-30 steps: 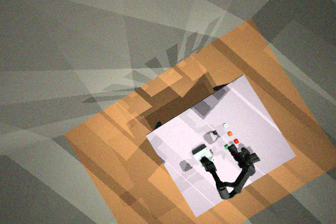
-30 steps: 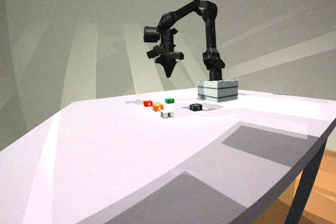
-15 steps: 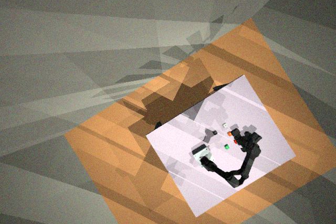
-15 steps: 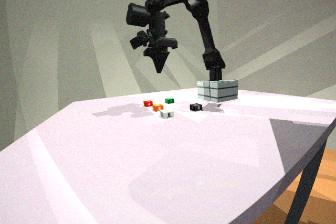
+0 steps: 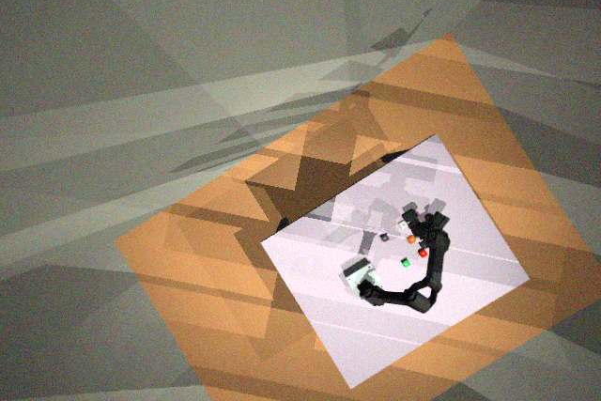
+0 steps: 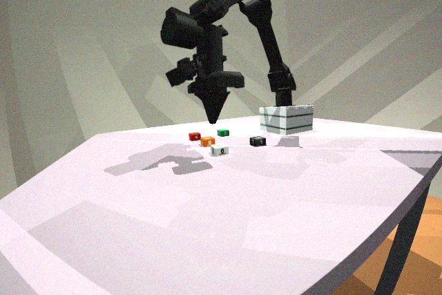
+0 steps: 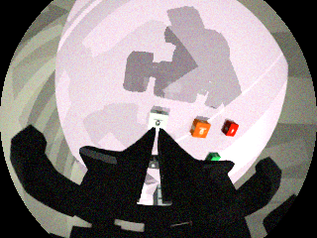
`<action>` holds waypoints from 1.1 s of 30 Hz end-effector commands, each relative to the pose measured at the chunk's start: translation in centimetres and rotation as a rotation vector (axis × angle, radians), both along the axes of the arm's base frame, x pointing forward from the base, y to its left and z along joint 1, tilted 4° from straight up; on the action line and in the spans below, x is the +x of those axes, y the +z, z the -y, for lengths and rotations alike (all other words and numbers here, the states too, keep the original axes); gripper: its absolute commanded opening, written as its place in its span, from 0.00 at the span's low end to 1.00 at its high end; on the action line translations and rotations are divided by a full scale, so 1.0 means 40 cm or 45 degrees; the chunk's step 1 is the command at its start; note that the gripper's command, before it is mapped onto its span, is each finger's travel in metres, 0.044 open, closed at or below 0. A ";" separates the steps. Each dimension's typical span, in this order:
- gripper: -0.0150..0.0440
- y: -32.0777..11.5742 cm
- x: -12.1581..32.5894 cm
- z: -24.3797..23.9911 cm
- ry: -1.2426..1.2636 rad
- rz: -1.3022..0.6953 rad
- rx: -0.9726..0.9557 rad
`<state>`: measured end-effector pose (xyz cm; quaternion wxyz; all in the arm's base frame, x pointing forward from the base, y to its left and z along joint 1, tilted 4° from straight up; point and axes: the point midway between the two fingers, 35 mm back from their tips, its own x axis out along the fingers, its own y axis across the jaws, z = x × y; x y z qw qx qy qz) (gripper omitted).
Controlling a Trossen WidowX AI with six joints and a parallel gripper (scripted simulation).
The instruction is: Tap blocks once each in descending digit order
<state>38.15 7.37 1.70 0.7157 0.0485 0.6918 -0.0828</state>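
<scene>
The white block point(image 5: 403, 224) point(image 6: 219, 150) point(image 7: 158, 119) shows a 6. The orange block point(image 5: 411, 239) point(image 6: 207, 141) point(image 7: 200, 129) appears to show an 8. The red block point(image 5: 423, 253) point(image 6: 194, 136) point(image 7: 230, 128) shows a 4. The green block point(image 5: 406, 263) point(image 6: 223, 132) point(image 7: 213, 157) appears to show a 7. The black block point(image 5: 384, 237) point(image 6: 257, 141) point(image 7: 154, 163) shows a 1, and the fingers partly frame it in the wrist view. My gripper point(image 6: 213, 122) point(image 7: 157, 131) is shut and empty, pointing down above the blocks. In the wrist view its tips line up just below the white block.
A pale box with dark stripes point(image 6: 300, 119) point(image 5: 358, 269) stands at the arm's base, beyond the blocks in the exterior view. The arm's shadow falls on the white table point(image 5: 339, 338) point(image 6: 214, 213) near the white and orange blocks. The red and orange blocks lie close together.
</scene>
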 end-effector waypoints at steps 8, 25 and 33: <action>0.29 -0.075 -0.015 0.005 -0.005 -0.029 -0.007; 0.29 -0.142 -0.016 0.009 -0.005 -0.029 -0.007; 0.29 -0.134 -0.013 0.008 -0.006 -0.025 -0.005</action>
